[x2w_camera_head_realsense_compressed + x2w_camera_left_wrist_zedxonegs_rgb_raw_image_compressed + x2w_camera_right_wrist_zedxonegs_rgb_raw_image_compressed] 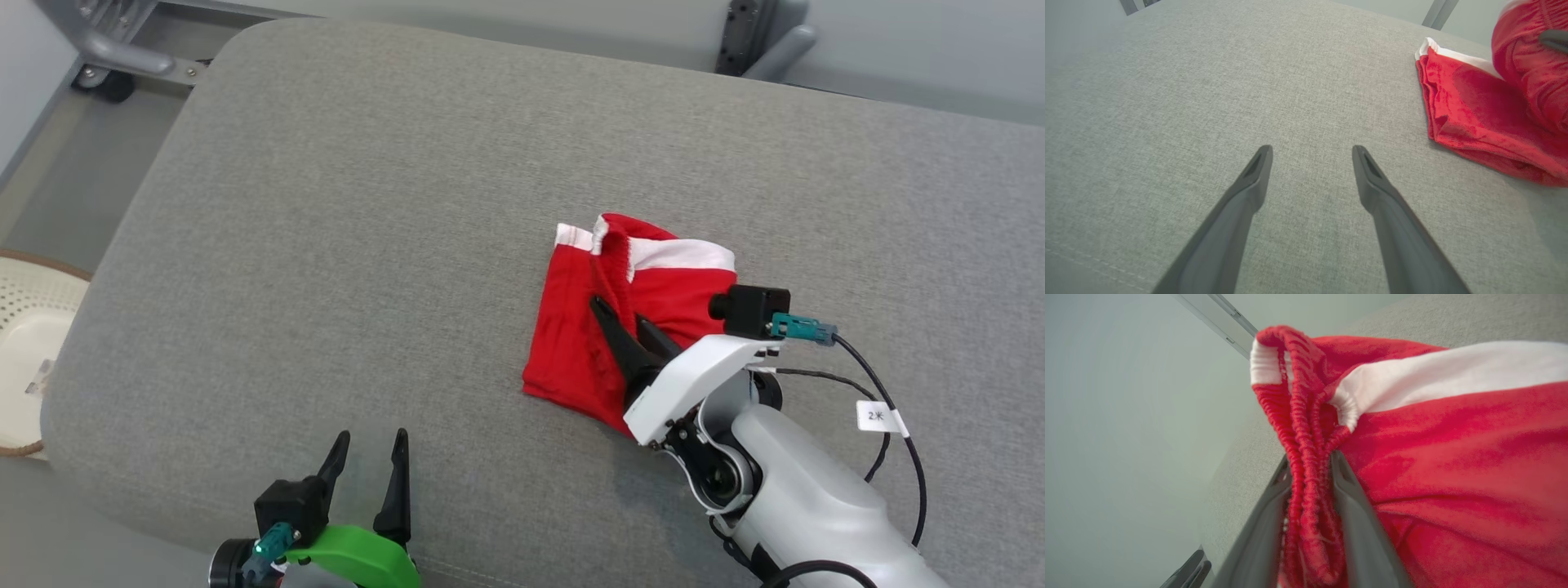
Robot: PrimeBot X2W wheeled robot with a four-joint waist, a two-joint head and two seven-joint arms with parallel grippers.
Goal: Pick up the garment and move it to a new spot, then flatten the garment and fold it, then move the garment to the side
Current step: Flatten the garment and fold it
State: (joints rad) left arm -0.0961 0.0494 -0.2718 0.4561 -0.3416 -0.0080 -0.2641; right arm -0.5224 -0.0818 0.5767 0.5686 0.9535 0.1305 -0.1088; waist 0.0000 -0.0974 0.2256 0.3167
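Left edge: a round, pale perforated plastic basket with a brown rim is standing on the floor beside the work surface, well apart from the task.
Left gripper: the two long dark fingers are standing wide apart over bare fabric and carrying nothing. It is hovering near the front edge, probably parked so that it is not obstructing the other arm.
Work surface: a broad grey woven fabric cushion is supporting the garment.
Garment location: the red fabric garment with a white stripe is lying right of centre on the cushion as a folded packet.
Garment axis: the packet is looking nearly square. Its slight long axis is running from the near edge to the far edge, leaning left at the near end.
Garment heading: the ribbed red elastic waistband is pointing to the left, and the white stripe is crossing the far edge.
Right gripper: the fingers are opening around the bunched waistband, which is filling the gap between them.
Grip purpose: the thick band was probably giving a firm hold for shifting the whole packet sideways.
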